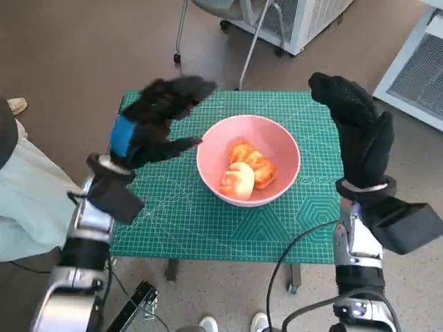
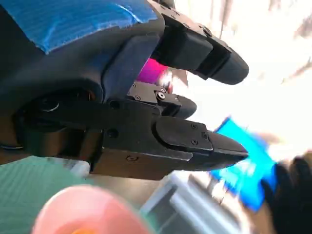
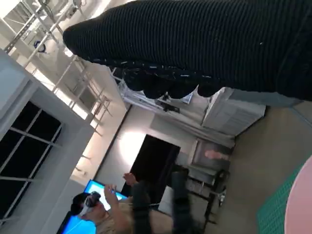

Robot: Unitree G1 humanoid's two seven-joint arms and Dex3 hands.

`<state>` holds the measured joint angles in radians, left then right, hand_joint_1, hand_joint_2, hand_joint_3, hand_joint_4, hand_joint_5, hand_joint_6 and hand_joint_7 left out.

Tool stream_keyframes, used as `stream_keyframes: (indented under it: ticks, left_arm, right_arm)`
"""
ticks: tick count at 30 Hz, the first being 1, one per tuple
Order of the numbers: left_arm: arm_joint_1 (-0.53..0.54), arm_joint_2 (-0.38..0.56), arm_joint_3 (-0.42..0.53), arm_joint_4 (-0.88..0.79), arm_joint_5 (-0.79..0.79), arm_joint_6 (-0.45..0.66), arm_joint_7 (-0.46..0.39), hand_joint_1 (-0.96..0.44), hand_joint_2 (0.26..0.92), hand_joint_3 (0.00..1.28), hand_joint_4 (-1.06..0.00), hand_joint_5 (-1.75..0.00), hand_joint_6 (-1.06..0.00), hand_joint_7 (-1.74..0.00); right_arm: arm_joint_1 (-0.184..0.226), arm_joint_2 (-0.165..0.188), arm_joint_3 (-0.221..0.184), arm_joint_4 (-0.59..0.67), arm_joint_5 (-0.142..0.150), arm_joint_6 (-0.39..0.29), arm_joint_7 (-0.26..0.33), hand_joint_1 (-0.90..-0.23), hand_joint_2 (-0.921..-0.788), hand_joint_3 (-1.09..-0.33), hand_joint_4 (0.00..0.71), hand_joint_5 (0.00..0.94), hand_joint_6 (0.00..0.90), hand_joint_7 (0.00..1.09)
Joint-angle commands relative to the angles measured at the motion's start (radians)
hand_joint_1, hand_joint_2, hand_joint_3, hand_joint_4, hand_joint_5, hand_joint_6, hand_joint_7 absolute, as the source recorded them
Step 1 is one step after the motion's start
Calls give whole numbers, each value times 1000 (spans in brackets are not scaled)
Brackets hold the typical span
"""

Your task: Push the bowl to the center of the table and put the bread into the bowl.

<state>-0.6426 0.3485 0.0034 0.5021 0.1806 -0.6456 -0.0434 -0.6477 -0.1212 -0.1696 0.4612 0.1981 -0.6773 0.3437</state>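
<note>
Hovering at the bowl's 9 o'clock, the left robot hand (image 1: 156, 117) is released, fingers spread, nothing in it; the fingertips are well above the rim. Pink bowl (image 1: 277, 142) sits about mid-bench (image 1: 180, 221), bread (image 1: 248, 169) already inside, so both steps look done. At 3 o'clock the gloved right robot hand (image 1: 356, 128) is raised clear, also released, likely standing off.

The pink bowl (image 1: 248, 160) sits upright near the middle of my surface (image 1: 180, 221). The golden-orange bread (image 1: 247, 171) lies inside it, toward six o'clock.
</note>
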Motion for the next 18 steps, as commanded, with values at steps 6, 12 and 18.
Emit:
stream_keyframes:
  ticks: [6,12,18]
  left_arm:
    - [80,-28,11,-84,-3,58,26,-7,921,104,-592,-40,-446,-527]
    - [88,-31,16,-96,-25,64,12,25,921,123,-598,-45,-444,-547]
    - [91,-49,27,-107,-45,70,18,43,921,152,-600,-54,-411,-589]
  right_arm:
    - [3,-5,9,22,-15,-11,-21,-635,-921,-773,359,37,0,767]
    - [-6,-4,11,36,-6,-16,-18,-630,-921,-773,359,36,-1,766]
    - [-10,0,16,38,0,-16,-16,-628,-921,-771,359,36,-1,765]
